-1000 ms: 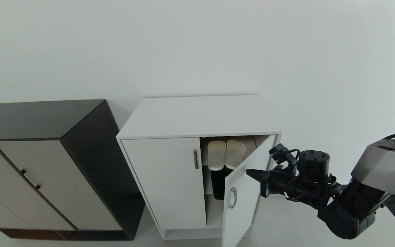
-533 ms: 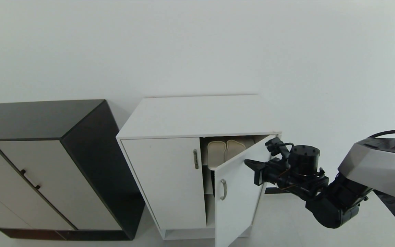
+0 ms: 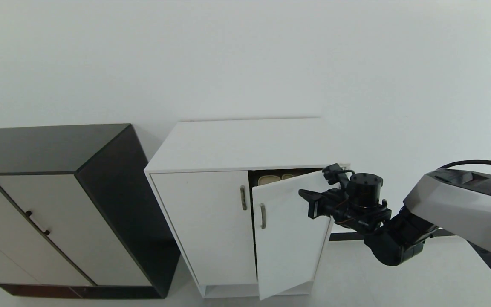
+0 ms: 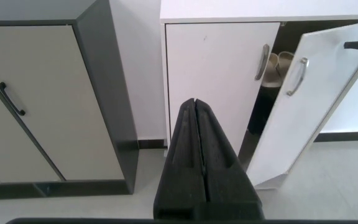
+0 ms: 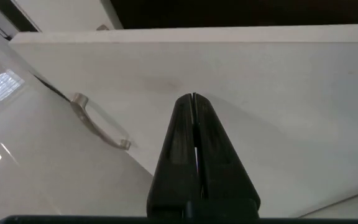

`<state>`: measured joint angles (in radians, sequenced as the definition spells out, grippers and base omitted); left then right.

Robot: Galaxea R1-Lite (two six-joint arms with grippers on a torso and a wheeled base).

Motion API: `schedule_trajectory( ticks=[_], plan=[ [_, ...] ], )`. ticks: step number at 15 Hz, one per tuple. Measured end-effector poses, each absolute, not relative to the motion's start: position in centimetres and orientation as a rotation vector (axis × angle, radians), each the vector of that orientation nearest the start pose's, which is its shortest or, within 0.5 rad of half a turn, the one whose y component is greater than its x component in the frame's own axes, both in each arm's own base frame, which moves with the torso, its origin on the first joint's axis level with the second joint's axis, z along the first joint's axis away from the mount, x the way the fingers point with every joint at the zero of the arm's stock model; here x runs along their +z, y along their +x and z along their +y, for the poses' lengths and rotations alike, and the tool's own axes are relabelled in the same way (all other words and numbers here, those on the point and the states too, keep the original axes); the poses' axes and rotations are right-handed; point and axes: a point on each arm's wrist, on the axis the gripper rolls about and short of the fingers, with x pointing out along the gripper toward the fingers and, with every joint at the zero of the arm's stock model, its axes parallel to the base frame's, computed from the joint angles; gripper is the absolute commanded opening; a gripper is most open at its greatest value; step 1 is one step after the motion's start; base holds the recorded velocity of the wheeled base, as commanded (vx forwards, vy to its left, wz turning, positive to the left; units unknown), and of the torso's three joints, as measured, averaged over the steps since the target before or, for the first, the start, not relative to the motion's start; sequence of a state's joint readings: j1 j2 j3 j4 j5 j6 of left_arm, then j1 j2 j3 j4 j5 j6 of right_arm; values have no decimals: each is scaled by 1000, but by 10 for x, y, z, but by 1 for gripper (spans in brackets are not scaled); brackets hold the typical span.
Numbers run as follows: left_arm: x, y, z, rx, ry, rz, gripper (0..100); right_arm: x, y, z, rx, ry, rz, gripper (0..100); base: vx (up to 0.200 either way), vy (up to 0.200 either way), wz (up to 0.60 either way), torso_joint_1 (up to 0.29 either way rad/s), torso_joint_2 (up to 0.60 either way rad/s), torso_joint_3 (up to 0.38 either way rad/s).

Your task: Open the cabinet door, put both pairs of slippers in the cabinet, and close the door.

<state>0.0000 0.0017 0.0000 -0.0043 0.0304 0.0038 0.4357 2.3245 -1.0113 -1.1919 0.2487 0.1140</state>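
Observation:
The white cabinet stands against the wall. Its left door is closed. Its right door is ajar by a narrow gap, handle near the middle seam. My right gripper is shut, its tip against the outer face of that door, past the handle. Over the door's top edge the beige slippers show inside on the upper shelf. They also show through the gap as beige slippers, with something dark below them. My left gripper is shut, holds nothing and hangs low, well short of the cabinet.
A black cabinet with pale doors and dark handles stands directly left of the white one. Pale floor lies open to the right of the white cabinet, with the wall behind.
The right door has swung from half open to nearly closed. My right gripper moved left along with it, against its face. Far less of the slippers shows.

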Motion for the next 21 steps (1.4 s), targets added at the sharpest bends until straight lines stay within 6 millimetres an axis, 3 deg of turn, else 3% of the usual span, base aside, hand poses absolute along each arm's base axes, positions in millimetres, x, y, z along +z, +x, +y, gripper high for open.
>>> schedule_trajectory(
  ticks=[11,21],
  plan=[
    [76,-23,1,30,2,-2,0,41,414,172,614,150,201,0,0,0,0,0,0,0],
    [76,-23,1,30,3,-3,0,30,424,168,593,151,204,0,0,0,0,0,0,0]
  ],
)
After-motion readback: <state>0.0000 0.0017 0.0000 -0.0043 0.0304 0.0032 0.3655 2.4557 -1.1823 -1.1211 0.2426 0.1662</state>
